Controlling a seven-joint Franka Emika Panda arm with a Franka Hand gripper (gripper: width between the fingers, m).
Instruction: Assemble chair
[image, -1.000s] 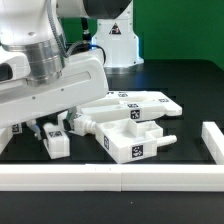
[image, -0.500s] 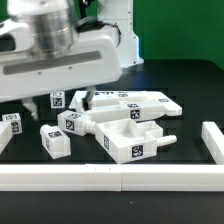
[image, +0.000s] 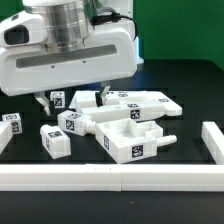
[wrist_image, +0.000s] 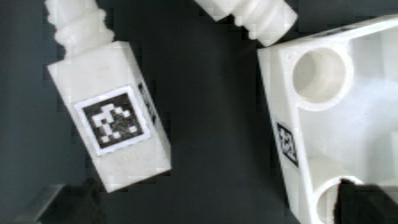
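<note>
Black matte table (image: 195, 85), edged by a long plain white rail (image: 110, 178), carries white plastic tagged chair parts (image: 135, 140); above them the tool (image: 72, 100) hangs spread wide, empty.

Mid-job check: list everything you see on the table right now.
seat frame: 1, white, tagged, table middle.
small tagged blocks: at least 4, white, the exterior view's left of the seat frame.
flat tagged parts: count unclear, white, behind the seat frame.
rail: 3 segments, plain white, near edge and the exterior view's right.
table: 1, black.
arm: 1, white, overhead.
gripper: 1, open, above the small tagged blocks.
</note>
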